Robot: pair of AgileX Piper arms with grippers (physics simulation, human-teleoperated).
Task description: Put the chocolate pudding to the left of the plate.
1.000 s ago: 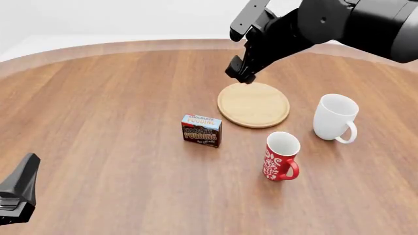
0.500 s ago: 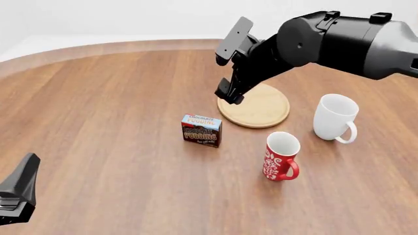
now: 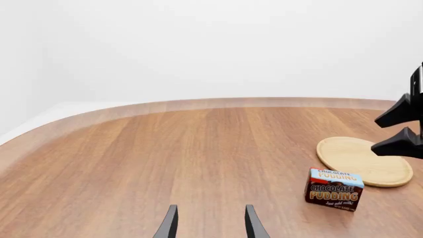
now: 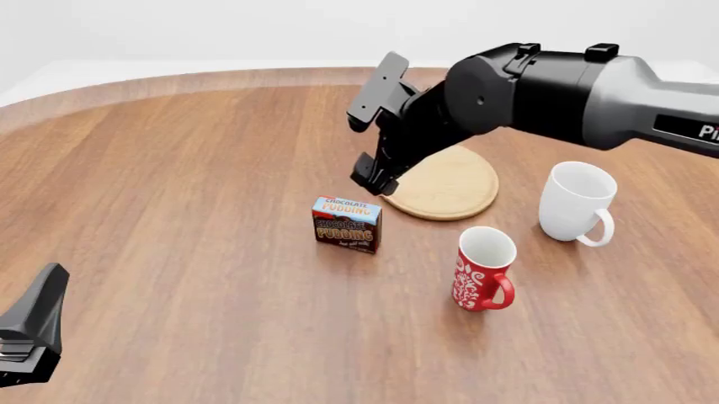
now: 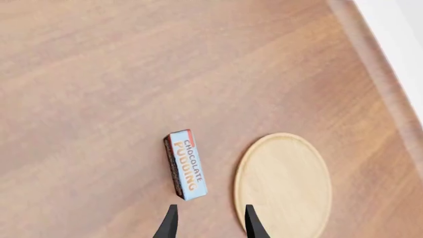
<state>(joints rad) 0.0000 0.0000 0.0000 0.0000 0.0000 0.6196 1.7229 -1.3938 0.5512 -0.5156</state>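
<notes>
The chocolate pudding [image 4: 347, 224] is a small brown carton with a light blue top. It stands upright on the table just left of and in front of the plate [image 4: 455, 187], a light-wood disc. My right gripper [image 4: 357, 151] is open and empty, above the plate's left edge, a little behind and to the right of the carton. The right wrist view shows the carton [image 5: 185, 165] and the plate [image 5: 283, 183] beyond its open fingers [image 5: 170, 220]. My left gripper [image 3: 210, 225] is open and empty, low at the near left [image 4: 29, 337]. Its view shows the carton [image 3: 334, 189] and the plate [image 3: 360, 159].
A white mug [image 4: 575, 202] stands right of the plate. A red patterned mug [image 4: 483, 268] stands in front of the plate, right of the carton. The table's far edge runs straight behind. Bare wood lies left of the carton.
My right gripper has come down and to the left, from above the plate's far edge to over its left edge, closer to the carton. The left arm and all objects have not moved.
</notes>
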